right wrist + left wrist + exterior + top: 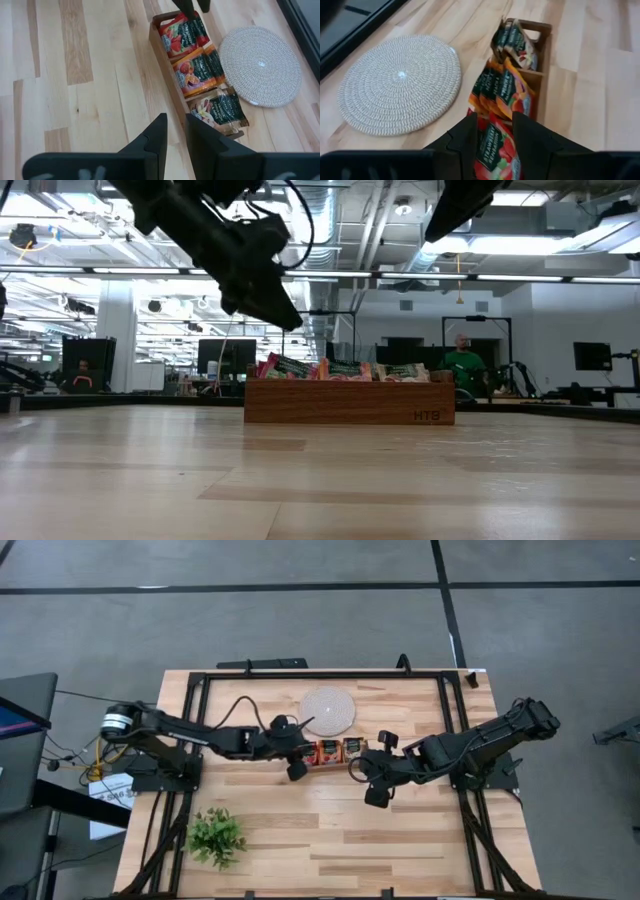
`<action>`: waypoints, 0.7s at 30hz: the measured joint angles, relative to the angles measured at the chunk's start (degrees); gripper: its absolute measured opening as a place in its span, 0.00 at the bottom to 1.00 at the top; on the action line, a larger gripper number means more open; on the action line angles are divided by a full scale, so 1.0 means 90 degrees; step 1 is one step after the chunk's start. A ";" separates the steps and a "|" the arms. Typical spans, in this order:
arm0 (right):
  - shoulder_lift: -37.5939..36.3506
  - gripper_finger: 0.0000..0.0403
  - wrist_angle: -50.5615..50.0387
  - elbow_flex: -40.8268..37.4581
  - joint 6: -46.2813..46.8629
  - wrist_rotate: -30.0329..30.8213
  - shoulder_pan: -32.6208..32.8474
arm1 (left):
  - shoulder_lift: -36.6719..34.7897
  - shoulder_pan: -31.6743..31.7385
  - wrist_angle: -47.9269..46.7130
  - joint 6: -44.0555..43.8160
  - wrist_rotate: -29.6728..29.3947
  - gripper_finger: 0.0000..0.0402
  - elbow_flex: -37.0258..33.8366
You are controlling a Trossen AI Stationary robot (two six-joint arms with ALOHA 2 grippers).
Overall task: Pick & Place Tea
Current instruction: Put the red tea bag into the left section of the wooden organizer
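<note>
A long wooden tray [336, 765] lies mid-table with tea sachets [502, 92] standing in its three compartments: red ones [182, 35], orange ones [197, 70] and pale dark-topped ones [220, 107]. My left gripper [495, 119] hangs open just above the red sachets at the tray's left end [262, 395], and I see no touch. In the low view the left gripper [285, 315] is clear of the tray. My right gripper [176, 120] hovers higher over bare table near the tray's right end. It is open by a narrow gap, with nothing between its fingers.
A round woven mat [328, 710] lies just beyond the tray toward the far edge. A small green plant [215, 835] stands near the front left. Black frame rails [455, 720] run along the table's sides. A person [462, 365] sits in the room behind.
</note>
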 joint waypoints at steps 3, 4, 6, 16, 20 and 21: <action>0.0000 0.15 0.0002 0.0001 -0.0001 0.0000 0.0000 | 0.0201 0.0050 -0.0021 0.0019 0.0017 0.29 0.0120; 0.0000 0.15 0.0002 0.0000 -0.0002 0.0000 0.0000 | 0.0227 0.0068 -0.0139 0.0024 0.0021 0.29 0.0155; 0.0000 0.15 0.0002 0.0000 0.0000 -0.0001 0.0000 | 0.0309 0.0111 -0.0191 0.0021 0.0029 0.29 0.0253; 0.0000 0.15 0.0002 0.0000 -0.0032 0.0047 -0.0013 | 0.0366 0.0188 -0.0505 -0.0041 0.0058 0.29 0.0263; 0.0000 0.15 0.0002 0.0000 -0.0056 0.0066 -0.0012 | 0.0573 0.0188 -0.0645 -0.0022 0.0066 0.29 0.0248; 0.0000 0.15 0.0002 0.0000 -0.0056 0.0066 -0.0012 | 0.0635 0.0188 -0.0623 -0.0010 0.0070 0.29 0.0255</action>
